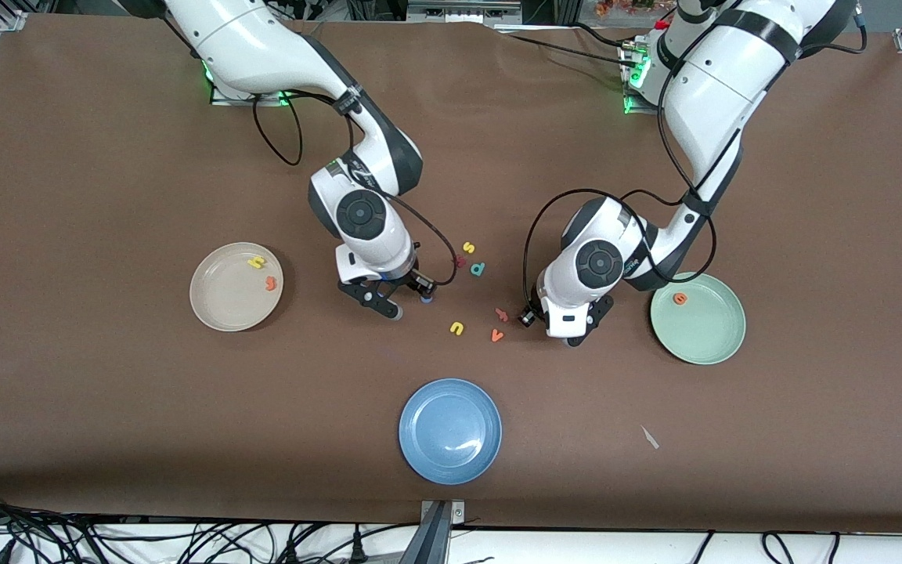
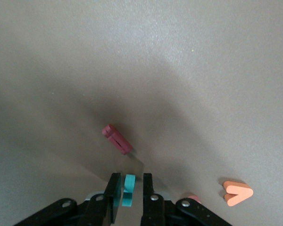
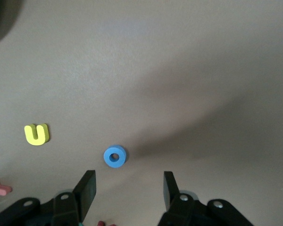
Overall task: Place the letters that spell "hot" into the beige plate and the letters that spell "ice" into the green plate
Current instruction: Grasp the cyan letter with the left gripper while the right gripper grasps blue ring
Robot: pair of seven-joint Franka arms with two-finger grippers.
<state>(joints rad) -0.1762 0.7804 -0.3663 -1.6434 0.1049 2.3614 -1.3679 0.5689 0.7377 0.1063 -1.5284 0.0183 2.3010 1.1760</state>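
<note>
Green plate [image 1: 713, 345] at left arm's end of table, orange e [image 1: 680, 298] already in it

Beige plate [image 1: 220, 309] at right arm's end, yellow h [image 1: 256, 262] and orange t [image 1: 270, 283] inside

Left gripper [image 2: 129, 190] low over table beside green plate, fingers closing on teal c [image 2: 129, 189]; to be lifted straight, dark red i [image 2: 117, 139] lying near not to be nudged

Right gripper [image 3: 127, 190] spread wide, nothing held, low over table; blue o [image 3: 115, 156] just ahead of fingertips, to be centred between jaws before closing

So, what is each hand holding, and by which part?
Left hand holds nothing yet, its fingers closing around the teal c. Right hand is open, holding nothing, above the blue o.
</note>
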